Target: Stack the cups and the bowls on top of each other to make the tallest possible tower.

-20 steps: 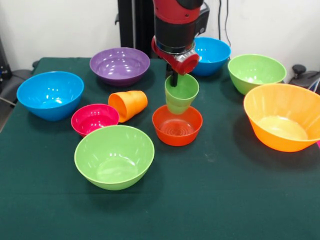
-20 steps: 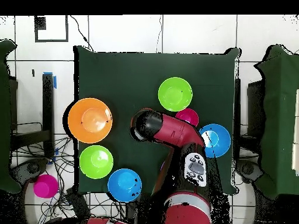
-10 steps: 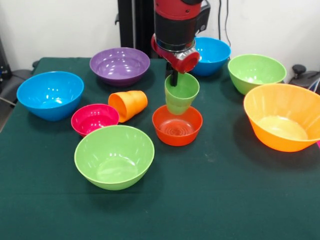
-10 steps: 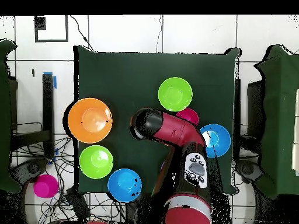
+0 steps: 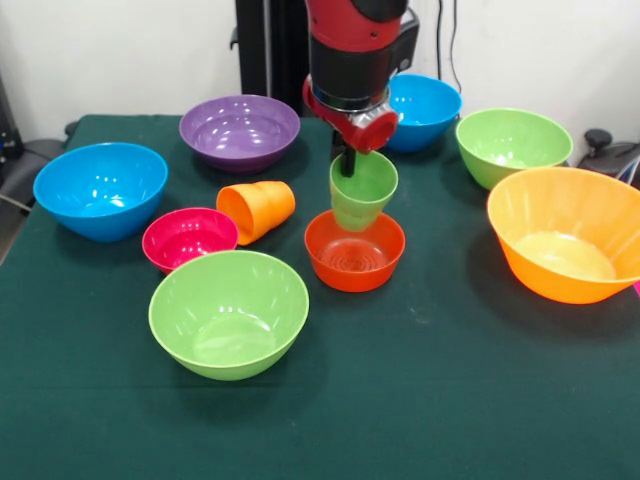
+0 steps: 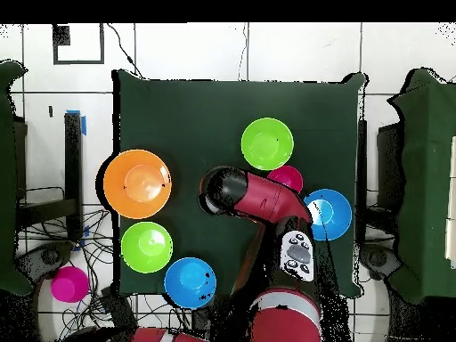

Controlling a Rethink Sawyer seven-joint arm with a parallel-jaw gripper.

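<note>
My gripper (image 5: 347, 163) is shut on the far rim of the light green cup (image 5: 362, 190), with one black finger inside it. It holds the cup slightly tilted just above the small orange-red bowl (image 5: 354, 252). The orange cup (image 5: 257, 209) lies on its side to the left, next to the small magenta bowl (image 5: 188, 237). A light green bowl (image 5: 228, 312) stands in front. In the overhead view the arm (image 6: 224, 191) hides the gripper, both cups and the orange-red bowl.
Around stand a blue bowl (image 5: 100, 188) at left, a purple bowl (image 5: 240, 130), a blue bowl (image 5: 422, 108) behind the arm, a light green bowl (image 5: 512, 145) and the large orange bowl (image 5: 565, 232) at right. Overhead, a magenta bowl (image 6: 69, 283) lies off the table.
Almost nothing. The gripper stays over the orange-red bowl with the green cup.
</note>
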